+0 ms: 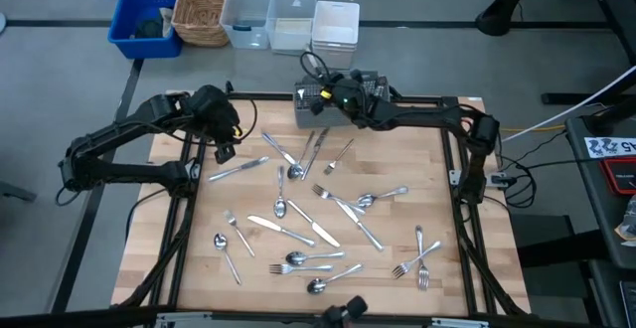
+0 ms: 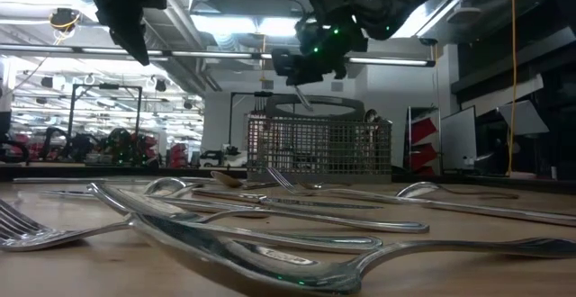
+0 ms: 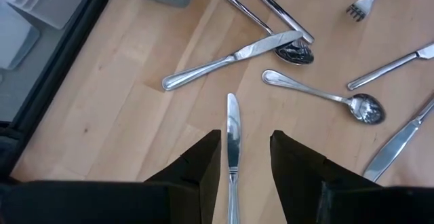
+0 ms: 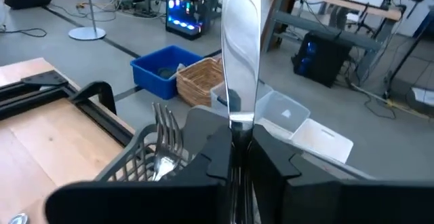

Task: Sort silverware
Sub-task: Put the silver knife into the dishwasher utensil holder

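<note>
Several forks, spoons and knives of the silverware (image 1: 298, 231) lie scattered flat on the wooden table. A grey mesh basket (image 1: 310, 117) stands at the far edge, with forks (image 4: 163, 132) upright inside it. My right gripper (image 1: 330, 91) hovers over the basket, shut on a table knife (image 4: 241, 47). My left gripper (image 1: 225, 151) hangs open above the table's far left. In its wrist view a table knife (image 3: 232, 122) lies on the wood below, showing in the gap between the two fingers and touching neither. My right gripper pinches the table knife between its two fingers at the foot of the blade (image 4: 234, 119), where blade meets handle. The blade (image 4: 241, 47) sticks out past the fingertips, along the fingers. The knife is lifted clear above the basket rim (image 4: 129, 159); the handle shows between the fingers.
Beyond the far edge stand a blue bin (image 1: 144, 20), a wicker basket (image 1: 202, 10), clear tubs (image 1: 268, 15) and a white tub (image 1: 336, 22). A black frame (image 1: 457, 169) runs round the table. In the low view, cutlery (image 2: 270, 243) lies close to the near edge.
</note>
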Controlling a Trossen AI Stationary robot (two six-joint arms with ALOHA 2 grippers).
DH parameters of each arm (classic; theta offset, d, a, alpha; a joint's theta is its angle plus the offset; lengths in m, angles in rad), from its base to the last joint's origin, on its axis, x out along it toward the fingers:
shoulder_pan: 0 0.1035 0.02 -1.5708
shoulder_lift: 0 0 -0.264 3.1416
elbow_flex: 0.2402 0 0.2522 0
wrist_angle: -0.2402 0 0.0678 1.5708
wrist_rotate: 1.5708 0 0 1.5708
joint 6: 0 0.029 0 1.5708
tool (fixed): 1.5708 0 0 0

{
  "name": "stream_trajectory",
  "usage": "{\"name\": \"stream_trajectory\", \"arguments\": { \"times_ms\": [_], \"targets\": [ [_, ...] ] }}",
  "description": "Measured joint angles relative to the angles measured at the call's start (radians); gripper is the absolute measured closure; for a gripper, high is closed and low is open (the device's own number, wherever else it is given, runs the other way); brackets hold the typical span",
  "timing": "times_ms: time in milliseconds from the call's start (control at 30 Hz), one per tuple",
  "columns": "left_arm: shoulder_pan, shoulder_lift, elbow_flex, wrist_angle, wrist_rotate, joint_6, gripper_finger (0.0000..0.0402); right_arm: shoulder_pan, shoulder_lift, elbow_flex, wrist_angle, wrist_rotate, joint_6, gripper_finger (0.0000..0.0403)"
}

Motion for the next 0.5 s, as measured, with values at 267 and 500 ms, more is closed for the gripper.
{"name": "stream_trajectory", "arguments": {
  "times_ms": [267,500],
  "targets": [
    [0.000,0.000,0.000,0.000,0.000,0.006,0.0286,0.002,0.032,-0.001,0.003,-0.019,-0.107,0.0368],
    [0.000,0.000,0.000,0.000,0.000,0.006,0.0286,0.002,0.065,-0.001,-0.009,-0.019,-0.156,0.0368]
  ]
}}
